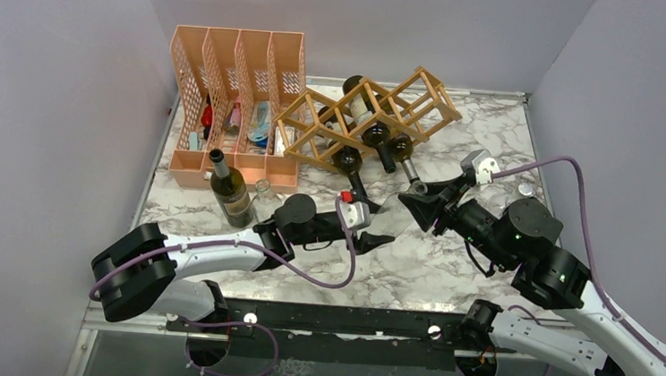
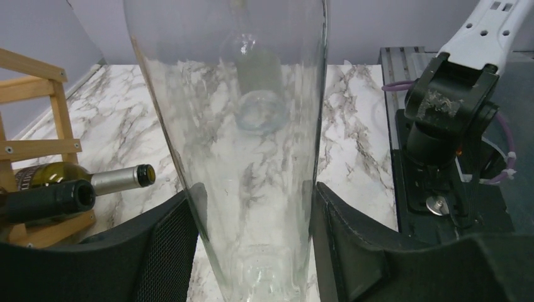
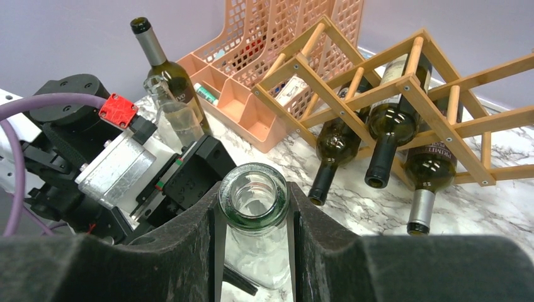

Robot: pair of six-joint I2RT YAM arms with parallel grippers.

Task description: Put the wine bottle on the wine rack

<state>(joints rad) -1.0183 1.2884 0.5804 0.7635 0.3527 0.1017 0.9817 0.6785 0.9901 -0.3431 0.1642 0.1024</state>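
Wine bottle [image 2: 252,157]: clear glass, no label seen. It is caught between both arms in front of the wine rack [image 3: 434,119] and is not in any cell. Its tilt is hard to judge, and it barely shows from the top camera.

Left hand [image 2: 252,195]: fingers set wide, one on each side of the bottle's broad body, pressed against the glass.

Right hand [image 3: 254,198]: fingers set narrow, closed on the bottle's neck just below the open mouth.

The rack is a light wooden lattice at the back of the desk [image 1: 449,260]. It holds three dark bottles [image 3: 387,119], necks sticking out toward the arms, with the mouths of two just beside the rack's lower slats in the left wrist view.

An orange file organiser [image 1: 230,81] sits just left of the rack, with small items in its compartments too small to name.

A green bottle [image 1: 229,189] stands upright and capped at the organiser's near edge. A small clear bottle [image 3: 173,116] stands just beside it.

Marble-patterned desk, grey walls on three sides.
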